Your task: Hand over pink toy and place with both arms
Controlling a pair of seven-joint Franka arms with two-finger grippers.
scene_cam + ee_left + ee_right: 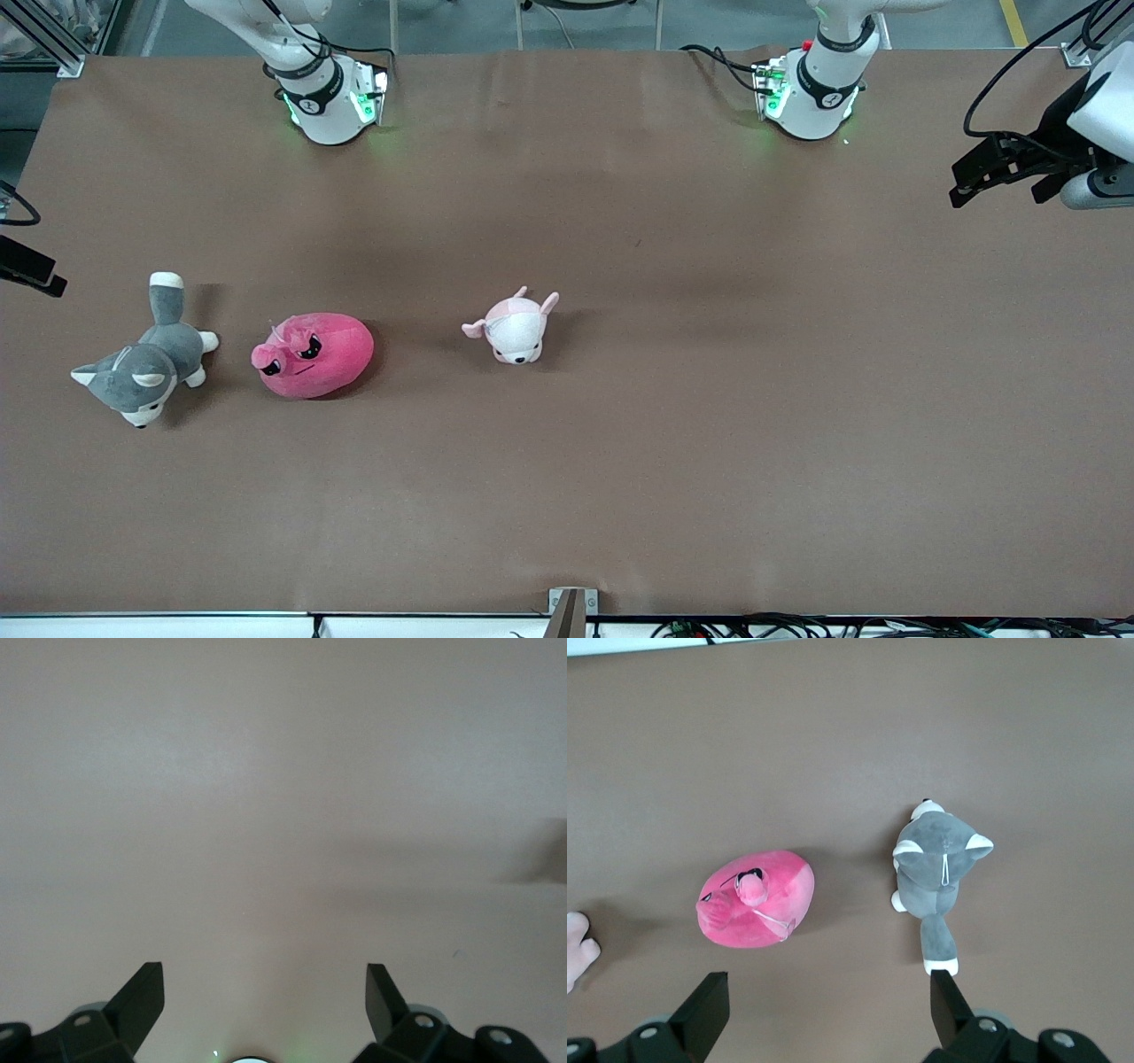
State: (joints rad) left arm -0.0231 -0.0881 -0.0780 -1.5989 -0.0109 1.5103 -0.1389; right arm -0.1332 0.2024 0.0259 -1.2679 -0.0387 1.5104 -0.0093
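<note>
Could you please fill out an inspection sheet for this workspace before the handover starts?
Surface: brown table, bare apart from three plush toys.
Job's things: pink toy lies untouched toward the right arm's end of the table.
Clutter: grey-and-white plush dog beside the pink toy; pale pink-and-white plush near the middle.
Grippers: left pincer open over bare table; right pincer open, up over the pink toy and the dog, holding nothing.
Cables: black cables at the arm bases; more along the table's near edge.
Surroundings: metal frame posts at the corners; grey floor.
</note>
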